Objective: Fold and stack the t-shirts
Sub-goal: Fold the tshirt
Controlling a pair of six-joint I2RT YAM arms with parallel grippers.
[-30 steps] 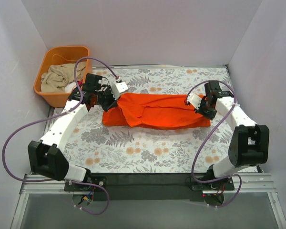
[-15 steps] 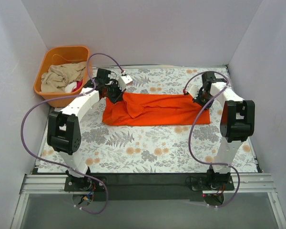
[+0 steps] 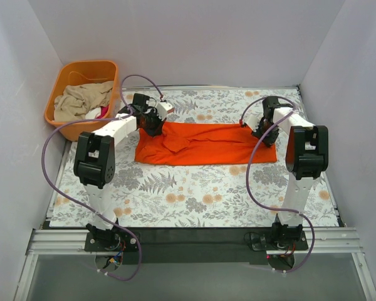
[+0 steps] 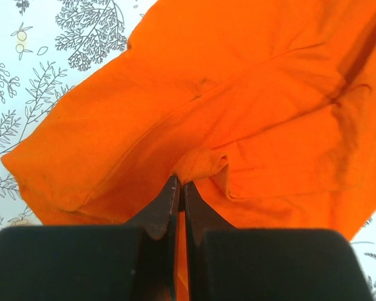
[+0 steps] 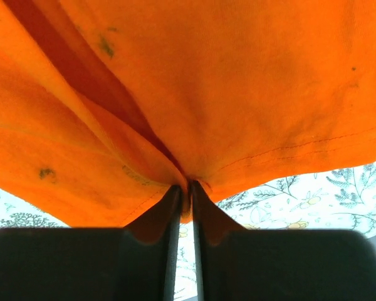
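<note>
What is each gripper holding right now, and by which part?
Both hold the orange t-shirt: left gripper pinches a bunched fold near its far-left corner, right gripper its far-right edge.

Lab test cell: plain white walls (image 3: 188, 44), aluminium frame (image 3: 37, 238), floral tablecloth (image 3: 194, 194), two bolted robot arms (image 3: 304, 150).

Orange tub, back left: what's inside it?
A crumpled beige cloth fills most of the orange tub, with a bit of pink-red fabric at its near right edge. Anything beneath them, and the tub's floor, is covered.
</note>
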